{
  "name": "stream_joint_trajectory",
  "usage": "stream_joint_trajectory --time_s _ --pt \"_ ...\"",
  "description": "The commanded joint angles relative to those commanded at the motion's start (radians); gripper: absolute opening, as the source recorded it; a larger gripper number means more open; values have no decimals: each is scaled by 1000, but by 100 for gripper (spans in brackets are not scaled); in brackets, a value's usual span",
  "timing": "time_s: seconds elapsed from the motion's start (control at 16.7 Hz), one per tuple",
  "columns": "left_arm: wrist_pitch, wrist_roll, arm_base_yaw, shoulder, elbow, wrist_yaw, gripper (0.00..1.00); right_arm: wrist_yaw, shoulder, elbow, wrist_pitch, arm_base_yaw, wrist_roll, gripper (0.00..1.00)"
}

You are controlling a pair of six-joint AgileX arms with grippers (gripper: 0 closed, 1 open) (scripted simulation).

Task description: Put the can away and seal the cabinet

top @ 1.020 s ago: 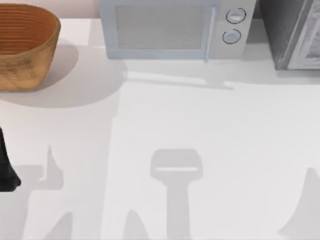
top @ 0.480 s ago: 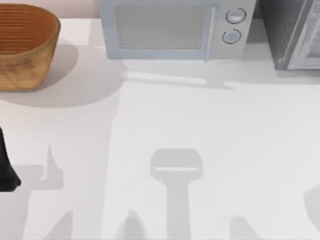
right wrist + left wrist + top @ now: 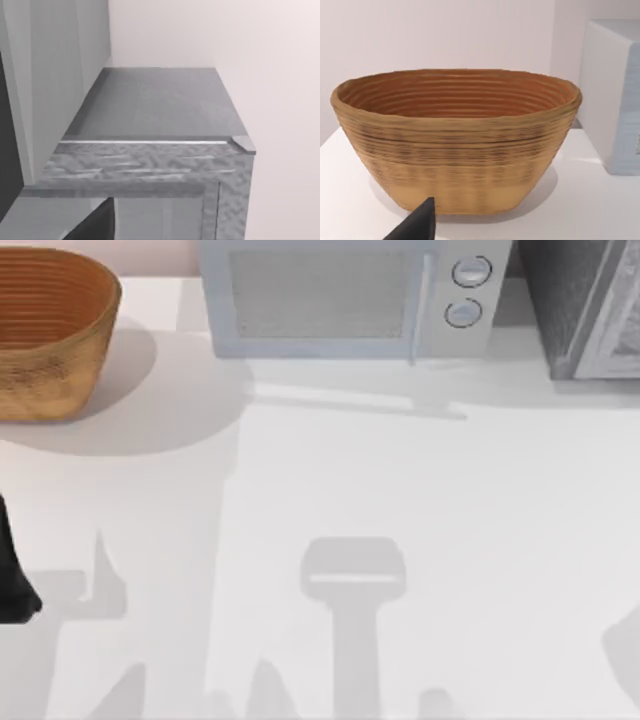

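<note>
The left gripper (image 3: pixel 417 226) hangs by the table's (image 3: pixel 420 500) left edge, facing the wicker basket (image 3: pixel 455 150). It is probably parked out of the way. The right gripper (image 3: pixel 92 225) is raised close to the grey cabinet (image 3: pixel 155 105) at the far right, beside the microwave (image 3: pixel 340 300), likely because that arm serves the cabinet. Whether either gripper grasps anything cannot be told, nor can the whereabouts of the can.

Cut off at the frame edges

In my top view the basket (image 3: pixel 45 335) ran off the left edge, the microwave (image 3: pixel 345 300) off the top edge, and the grey cabinet (image 3: pixel 585 305) off the upper right corner. My left arm (image 3: pixel 12 570) was a dark sliver at the left edge. I could not tell either gripper's finger state.
</note>
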Motion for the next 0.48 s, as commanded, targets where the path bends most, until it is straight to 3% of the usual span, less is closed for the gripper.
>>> stream_joint_trajectory --time_s 0.24,0.48 --pt "0 0 0 0 0 0 100 89 -6 -1 -1 99 2 100" --pt "0 0 0 0 0 0 100 304 -18 -2 -5 321 4 100"
